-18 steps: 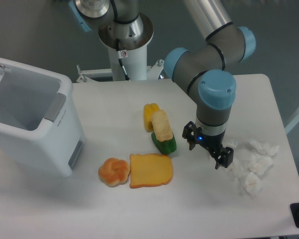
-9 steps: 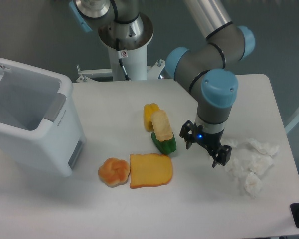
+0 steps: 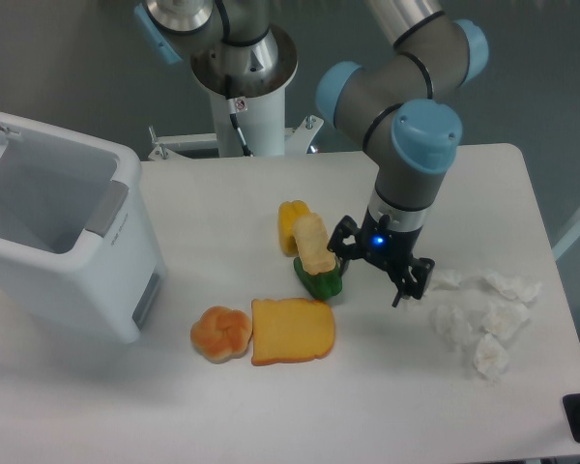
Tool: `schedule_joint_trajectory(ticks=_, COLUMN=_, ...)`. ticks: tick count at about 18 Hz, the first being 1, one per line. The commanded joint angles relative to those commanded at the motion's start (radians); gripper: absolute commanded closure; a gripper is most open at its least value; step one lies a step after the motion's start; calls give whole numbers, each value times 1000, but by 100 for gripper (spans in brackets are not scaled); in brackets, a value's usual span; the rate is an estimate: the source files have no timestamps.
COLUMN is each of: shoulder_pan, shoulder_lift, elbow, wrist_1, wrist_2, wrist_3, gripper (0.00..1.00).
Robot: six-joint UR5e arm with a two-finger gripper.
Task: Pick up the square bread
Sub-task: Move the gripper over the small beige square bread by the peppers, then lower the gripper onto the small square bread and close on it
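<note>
The square bread [image 3: 313,243] is a small pale-tan block with a crumbly face. It leans on top of a green pepper [image 3: 319,280], with a yellow pepper [image 3: 291,224] just behind it. My gripper [image 3: 374,269] hangs open just to the right of the bread, its fingers spread wide above the table. Its left finger [image 3: 340,247] is close beside the green pepper; nothing sits between the fingers.
A flat orange toast slice [image 3: 292,331] and a round orange bun [image 3: 220,333] lie in front of the peppers. Crumpled white paper [image 3: 481,314] lies at the right. A white bin [image 3: 56,237] stands at the left edge.
The gripper has moved left and slightly up, from beside the crumpled paper toward the bread and green pepper. The food items have not moved.
</note>
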Motion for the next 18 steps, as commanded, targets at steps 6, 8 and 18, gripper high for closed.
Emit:
schedule_joint_trajectory(ticks=6, shoulder_pan=2, shoulder_lift=66, elbow=-86, wrist_1=-97, wrist_2=80, wrist_3=-67, gripper=0)
schedule_joint_trajectory(ticks=8, shoulder_pan=-8, shoulder_lift=75, elbow=-89, wrist_1=-100, wrist_2=77, wrist_3=-170, gripper=0)
schedule_joint_trajectory(ticks=18, shoulder_pan=-46, shoulder_lift=57, elbow=-89, wrist_1=-82, wrist_2=78, wrist_3=-339, gripper=0)
